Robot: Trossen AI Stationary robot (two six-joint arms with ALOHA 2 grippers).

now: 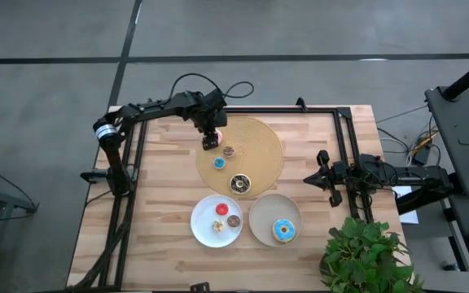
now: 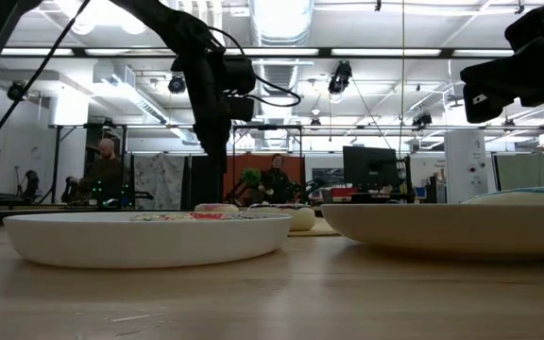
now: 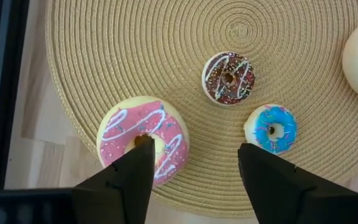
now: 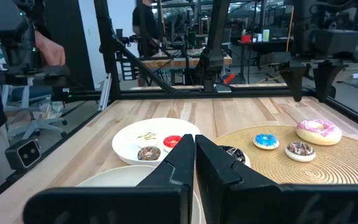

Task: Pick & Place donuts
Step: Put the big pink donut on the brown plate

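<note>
Left gripper (image 3: 194, 171) hangs open over the woven mat's (image 1: 263, 138) edge, one finger overlapping the pink donut (image 3: 143, 138), nothing held; right gripper (image 4: 194, 155) sits shut at the table's right side. Left wrist view shows sprinkles on the small brown donut (image 3: 228, 78) and small blue donut (image 3: 271, 128); high view shows the chocolate donut (image 1: 240, 184) on the mat, tiny ones on a white plate (image 1: 203, 231) and the light blue donut (image 1: 283, 230) on the tan plate (image 1: 260, 213). No legible writing.

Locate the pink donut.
In the high view, the pink donut lies at the woven mat's left edge, under the open left gripper, beside the small brown donut.
</note>
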